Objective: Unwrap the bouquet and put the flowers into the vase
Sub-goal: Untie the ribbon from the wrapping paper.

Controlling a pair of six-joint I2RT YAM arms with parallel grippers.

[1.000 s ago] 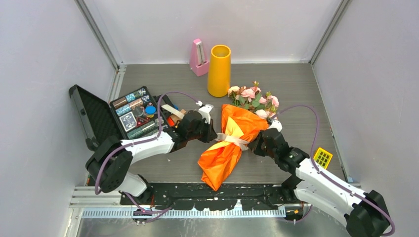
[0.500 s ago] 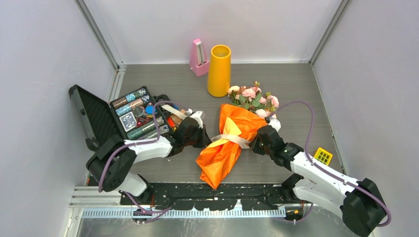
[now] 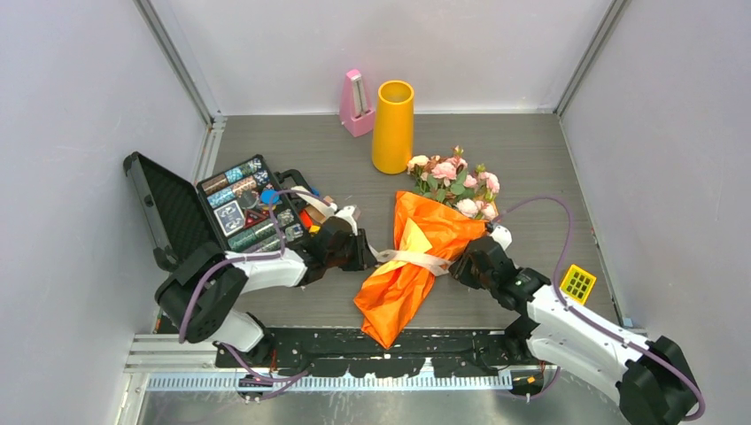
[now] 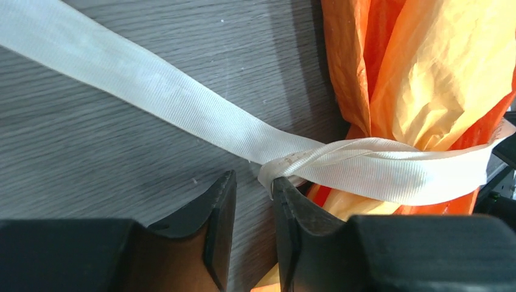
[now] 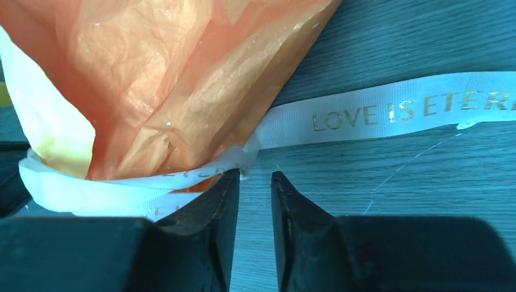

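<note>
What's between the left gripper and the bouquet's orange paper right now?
Only the beige ribbon, stretched from the left gripper to the bouquet. Both the top and left wrist views show it.

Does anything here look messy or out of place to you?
The bouquet lies on its side rather than standing, and its ribbon trails loose ends flat across the table. The vase stands upright with no flowers in it. Nothing looks spilled or broken.
</note>
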